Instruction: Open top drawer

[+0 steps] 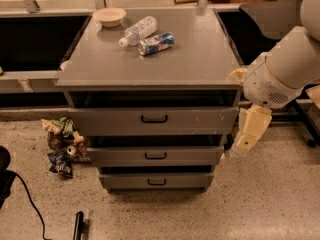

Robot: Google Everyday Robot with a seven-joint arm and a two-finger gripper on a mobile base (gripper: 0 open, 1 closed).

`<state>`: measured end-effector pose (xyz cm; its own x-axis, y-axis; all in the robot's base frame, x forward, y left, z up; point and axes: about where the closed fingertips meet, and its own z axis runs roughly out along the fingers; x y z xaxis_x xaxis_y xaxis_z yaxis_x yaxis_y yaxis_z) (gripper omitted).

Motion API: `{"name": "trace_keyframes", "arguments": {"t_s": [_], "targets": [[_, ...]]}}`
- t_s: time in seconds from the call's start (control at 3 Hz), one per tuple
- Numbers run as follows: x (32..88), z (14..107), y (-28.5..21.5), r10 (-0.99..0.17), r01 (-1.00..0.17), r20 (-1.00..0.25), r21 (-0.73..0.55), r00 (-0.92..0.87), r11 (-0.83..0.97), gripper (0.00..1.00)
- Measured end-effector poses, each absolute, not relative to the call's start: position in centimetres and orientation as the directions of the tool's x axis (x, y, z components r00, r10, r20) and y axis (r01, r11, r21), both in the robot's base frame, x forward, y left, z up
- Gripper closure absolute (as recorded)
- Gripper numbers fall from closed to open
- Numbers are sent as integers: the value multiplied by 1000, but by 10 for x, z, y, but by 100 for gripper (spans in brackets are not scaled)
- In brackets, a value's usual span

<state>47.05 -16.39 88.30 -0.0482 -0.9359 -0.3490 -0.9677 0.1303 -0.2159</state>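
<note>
The top drawer (150, 121) is the widest grey drawer of the cabinet, with a tall flat front and a small black bar handle (154, 118) at its centre. A dark gap shows between its front and the cabinet top (200, 59). Two narrower grey drawers (155, 155) sit below it. My gripper (251, 129) is cream-coloured and hangs down from the white arm (285, 69) just right of the cabinet's right edge, level with the top drawer front and well right of the handle. It touches nothing.
A bowl (109, 16), a plastic bottle (137, 30) and a can (156, 43) lie on the cabinet top. Snack bags (62, 144) lie on the floor at the left, a black cable (30, 204) further down. Dark recesses flank the cabinet.
</note>
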Motion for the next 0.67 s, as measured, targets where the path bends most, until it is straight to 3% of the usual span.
{"name": "trace_keyframes", "arguments": {"t_s": [0.67], "targets": [[474,860,-163,-943,-968,-331,-225,-34,114,0]]}}
